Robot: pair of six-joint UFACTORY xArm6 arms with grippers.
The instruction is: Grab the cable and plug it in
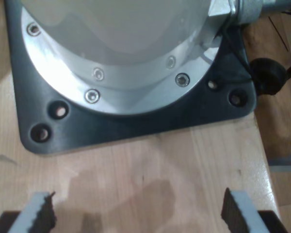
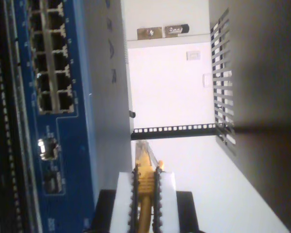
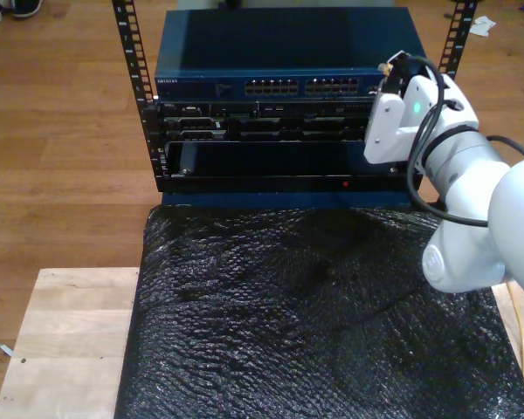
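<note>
Two rows of empty ports fill the face of the blue network switch [image 2: 53, 73], which sits at the top of the black rack [image 3: 144, 105] in the exterior view, with darker units stacked below it. My second pincer [image 2: 145, 194] is clenched on the cable [image 2: 145, 182]: its white pads with black toothed faces press on both sides of the yellow-orange cable, and the small clear plug [image 2: 144, 154] sticks out past the fingertips, near the switch's side edge but apart from the port face. In the exterior view the white arm [image 3: 454, 166] reaches in from the exterior view's right, its wrist beside the right end of the switch. My first pincer [image 1: 138, 213] is released, jaws wide apart and holding nothing, hanging over a pale wooden table [image 1: 150, 170] just in front of a dark base plate [image 1: 136, 121] with a bolted metal flange [image 1: 111, 58]. Crinkled black sheeting [image 3: 323, 323] spreads in front of the rack, with bare wood [image 3: 70, 332] at the exterior view's lower left.
</note>
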